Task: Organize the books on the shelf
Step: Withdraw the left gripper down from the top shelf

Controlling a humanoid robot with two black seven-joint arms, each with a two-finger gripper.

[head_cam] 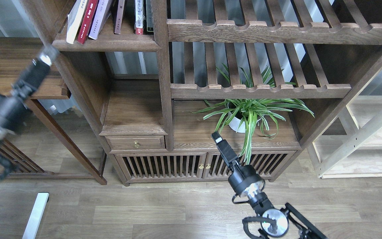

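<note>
Several books lean on the shelf (108,43), a dark-brown board with a moulded front edge at the top left of the bookcase. Among them are a pale white book (74,18), a dark red book (87,18) and a pale lavender book (99,16). No yellow-green book is in view. My left gripper (46,55) is blurred, empty, just below and left of the shelf's front corner. My right gripper (216,136) is low, empty, in front of the cabinet top by the plant. The fingers of both are too dark and narrow to tell apart.
A potted spider plant (247,114) stands on the cabinet top under the slatted racks (260,89). A small drawer (136,142) and slatted doors (164,164) are below. A side table (15,69) is at the left, a light wooden rack (360,132) at the right.
</note>
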